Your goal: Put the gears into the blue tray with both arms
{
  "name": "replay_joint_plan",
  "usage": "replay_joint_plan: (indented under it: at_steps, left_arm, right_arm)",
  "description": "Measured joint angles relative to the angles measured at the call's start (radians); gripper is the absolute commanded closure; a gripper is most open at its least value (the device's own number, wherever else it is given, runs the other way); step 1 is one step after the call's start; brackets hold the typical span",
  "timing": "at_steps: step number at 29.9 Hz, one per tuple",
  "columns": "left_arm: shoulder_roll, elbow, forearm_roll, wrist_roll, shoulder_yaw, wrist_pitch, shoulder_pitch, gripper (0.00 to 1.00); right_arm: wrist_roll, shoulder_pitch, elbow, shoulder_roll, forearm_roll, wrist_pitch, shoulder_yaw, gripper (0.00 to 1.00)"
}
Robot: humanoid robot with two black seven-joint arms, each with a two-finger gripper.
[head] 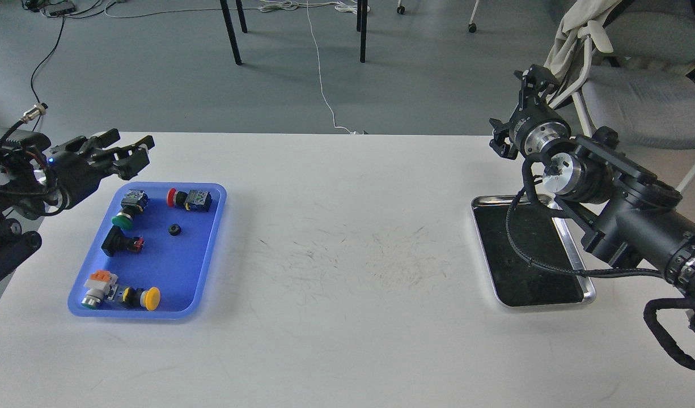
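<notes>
One small black gear [174, 229] lies on the floor of the blue tray [177, 272], in its upper middle, on the left side of the table. Lifted above and behind the tray's far left corner, my left gripper [122, 149] has its fingers spread and nothing between them. It is well clear of the gear. Far to the right, my right gripper [535, 83] is raised beyond the table's back edge, pointing away. It looks small and dark, but its two fingers can be seen spread open.
Push-button switches share the blue tray: red-capped [189, 199], green-capped [126, 209], a black one [121, 243] and yellow-capped [123, 294]. A steel tray [523, 272] with a black inside lies under my right arm. A chair [636, 96] stands at the back right.
</notes>
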Motion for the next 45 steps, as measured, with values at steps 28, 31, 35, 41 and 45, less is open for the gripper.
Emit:
replay_joint_plan:
  at_steps: [28,31,35,41,45]
  left_arm:
    - [-0.091,0.026,-0.903,0.0,-0.041,-0.31,-0.073,0.02]
    - [-0.097,0.026,-0.937,0.0,-0.053,-0.349,-0.072,0.02]
    - [-0.111,0.056,-1.019,0.0,-0.064,-0.414,-0.071,0.02]
    - [-0.163,0.111,-1.098,0.006,-0.106,-0.484,-0.074,0.02]
    - [-0.173,0.131,-1.151,0.155,-0.124,-0.572,-0.075,0.02]
  right_arm:
    - [-0.004,0.089,0.382,-0.361,-0.177,0.059,-0.378,0.01]
    - [-0.003,0.128,0.406,-0.375,-0.224,0.087,-0.459,0.01]
    - [-0.001,0.154,0.446,-0.397,-0.253,0.095,-0.523,0.01]
    - [0.005,0.161,0.495,-0.438,-0.327,0.095,-0.545,0.03]
    - [0.009,0.162,0.522,-0.457,-0.382,0.095,-0.547,0.03]
